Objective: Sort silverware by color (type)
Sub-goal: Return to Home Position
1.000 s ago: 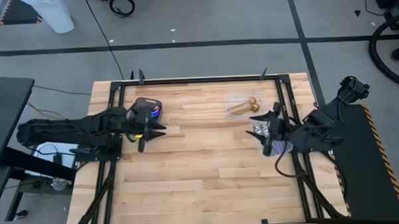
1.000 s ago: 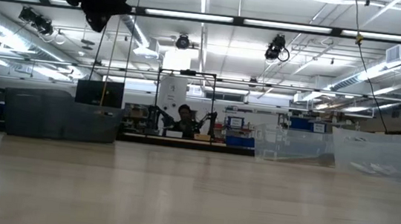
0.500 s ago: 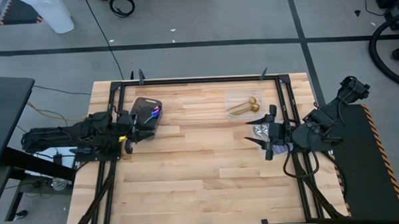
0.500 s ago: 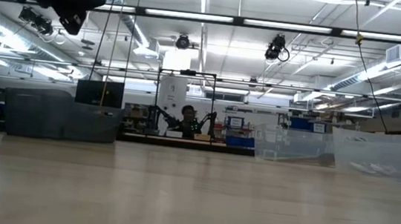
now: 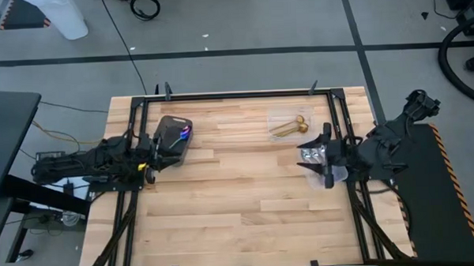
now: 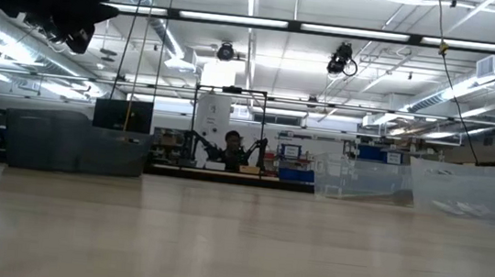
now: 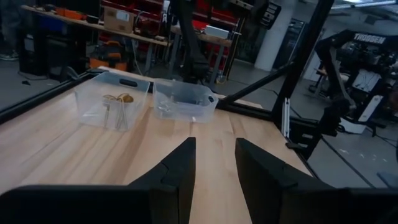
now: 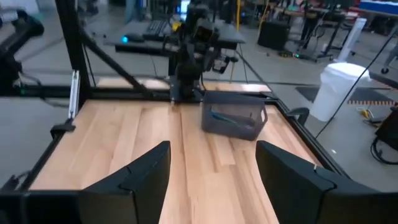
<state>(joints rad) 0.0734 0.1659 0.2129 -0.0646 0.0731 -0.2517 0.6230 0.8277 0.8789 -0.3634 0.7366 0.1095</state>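
Both claws empty at the tabletop's sides, spoons sorted three ways.
Left claw (image 7: 214,146) hangs at the left edge of the tabletop (image 5: 239,204), just beside the dark tray (image 5: 167,126), fingers a narrow gap apart and gripping nothing. Over on the right edge, the right claw (image 8: 213,146) is spread wide, also bare, hovering right by the nearer clear container (image 7: 186,102). Look at the silverware: purple-blue spoons (image 5: 182,135) lie in the dark tray, gold spoons (image 5: 288,128) sit in the farther clear container (image 5: 277,117), and silver spoons (image 5: 307,153) glint in the nearer one. No spoon lies loose on the wood.
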